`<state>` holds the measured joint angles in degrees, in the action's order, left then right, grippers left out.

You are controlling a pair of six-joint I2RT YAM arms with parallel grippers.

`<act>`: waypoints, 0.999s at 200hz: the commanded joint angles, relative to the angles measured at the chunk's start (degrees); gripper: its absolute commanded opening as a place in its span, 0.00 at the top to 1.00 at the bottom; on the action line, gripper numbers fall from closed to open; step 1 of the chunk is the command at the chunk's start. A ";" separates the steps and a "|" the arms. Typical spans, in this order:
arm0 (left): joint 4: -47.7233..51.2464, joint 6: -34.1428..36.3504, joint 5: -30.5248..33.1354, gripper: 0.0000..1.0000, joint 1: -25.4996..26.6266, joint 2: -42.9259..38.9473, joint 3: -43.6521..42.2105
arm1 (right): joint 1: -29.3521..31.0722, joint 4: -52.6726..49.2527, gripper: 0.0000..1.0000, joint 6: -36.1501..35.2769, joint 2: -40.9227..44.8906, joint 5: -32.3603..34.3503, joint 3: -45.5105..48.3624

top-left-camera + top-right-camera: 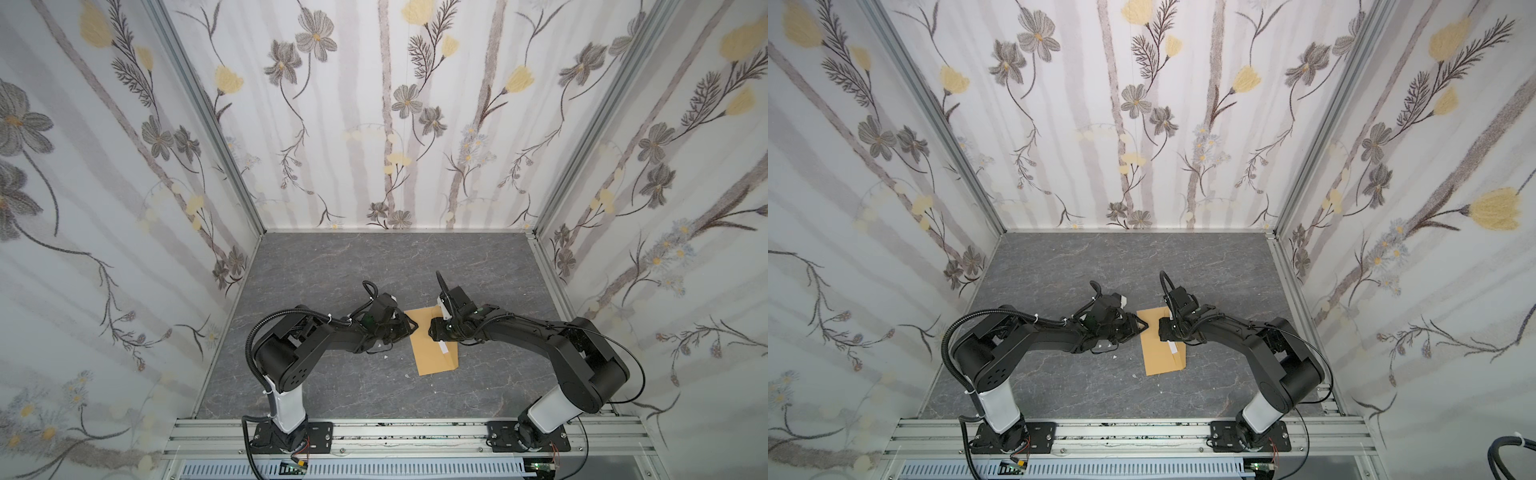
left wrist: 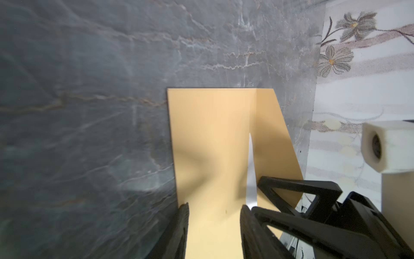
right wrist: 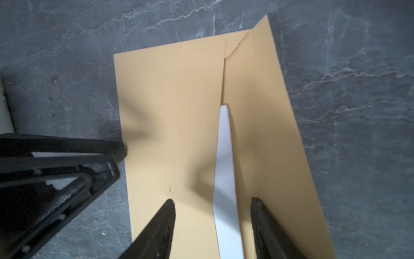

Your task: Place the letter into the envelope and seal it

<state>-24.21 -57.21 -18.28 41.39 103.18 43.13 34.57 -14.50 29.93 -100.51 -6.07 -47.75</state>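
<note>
Envelope (image 1: 434,357), kraft-brown, with white letter (image 3: 225,179) sliver

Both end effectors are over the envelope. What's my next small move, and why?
Probably nudge the flap down over the envelope body with the right end effector: its jaws stand open, the flap stands partly raised, and only a white sliver of the letter shows at the fold.

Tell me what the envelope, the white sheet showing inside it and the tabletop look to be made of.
Envelope: kraft-type paper, matte tan; it holds sharp folds and a crease near the corner.
White sheet: probably plain paper, smooth and thin; only a sliver shows.
Tabletop: grey with pale veining like marble, possibly a printed laminate; the look leaves that open.
</note>
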 commanded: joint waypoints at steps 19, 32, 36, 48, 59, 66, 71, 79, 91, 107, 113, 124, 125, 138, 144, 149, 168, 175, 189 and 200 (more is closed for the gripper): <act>4.34 0.30 -0.51 0.58 -0.12 -2.87 -2.63 | 0.05 0.19 0.41 -0.20 1.07 0.21 0.47; 4.77 0.70 0.04 0.57 -0.15 -4.24 -3.52 | 0.06 0.78 0.41 0.31 1.59 -0.26 1.14; 4.86 0.65 -0.13 0.57 -0.16 -4.50 -3.74 | 0.08 0.83 0.41 0.39 1.63 -0.42 1.30; 4.96 0.40 -1.34 0.57 0.05 -4.73 -3.77 | 0.23 0.74 0.42 0.79 2.01 -0.66 1.61; 5.01 -0.12 -2.10 0.57 0.67 -4.70 -3.76 | 0.40 0.70 0.41 0.87 2.38 -0.87 1.77; 5.05 -0.55 -2.24 0.57 1.25 -4.65 -3.78 | 0.58 0.57 0.41 1.00 2.39 -1.01 1.74; 4.96 -0.93 -2.25 0.57 1.68 -4.57 -3.77 | 0.73 0.56 0.41 1.02 2.36 -1.27 1.75; 4.96 -1.46 -2.12 0.57 2.47 -4.27 -3.67 | 0.97 0.60 0.41 1.32 2.25 -1.62 1.69; 4.87 -2.01 -2.00 0.57 3.53 -3.56 -3.35 | 1.57 1.21 0.41 1.69 1.79 -2.16 1.88; 4.66 -2.85 -1.63 0.57 4.56 -2.32 -2.99 | 2.06 1.88 0.41 2.24 1.29 -2.59 2.04; 4.53 -3.11 -1.68 0.58 4.73 -1.85 -2.84 | 2.15 2.22 0.41 2.42 1.11 -2.71 2.19; 4.22 -3.34 -1.60 0.58 5.02 -1.16 -2.66 | 2.34 2.83 0.41 2.87 0.97 -3.10 2.55; 4.19 -3.34 -1.64 0.58 5.02 -1.15 -2.68 | 2.34 2.91 0.41 2.90 0.99 -3.18 2.60; 3.92 -3.48 -1.28 0.58 5.11 -0.79 -2.61 | 2.52 3.98 0.41 3.54 1.08 -4.35 3.13; 3.74 -3.52 -1.18 0.58 5.11 -0.65 -2.60 | 2.57 4.69 0.41 3.90 1.10 -5.02 3.35; 3.60 -3.52 -1.16 0.58 5.11 -0.53 -2.57 | 2.64 5.17 0.41 4.20 1.10 -5.61 3.57; 3.30 -3.61 -1.08 0.59 5.11 0.24 -2.14 | 2.87 7.23 0.41 5.31 1.02 -7.64 4.14; 3.20 -3.53 -1.21 0.59 5.12 0.59 -1.93 | 2.88 8.13 0.41 5.55 0.97 -8.78 4.15; 2.94 -3.69 -1.25 0.59 5.11 1.04 -1.57 | 2.92 9.30 0.41 6.25 1.07 -10.41 5.65; 2.85 -3.70 -1.31 0.59 5.18 1.28 -1.39 | 2.89 9.17 0.41 6.37 1.26 -10.45 6.00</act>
<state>-25.67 -60.45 -21.12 46.39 103.26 41.50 37.19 -9.04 34.52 -99.02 -10.74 -43.00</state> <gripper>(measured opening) 0.412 0.591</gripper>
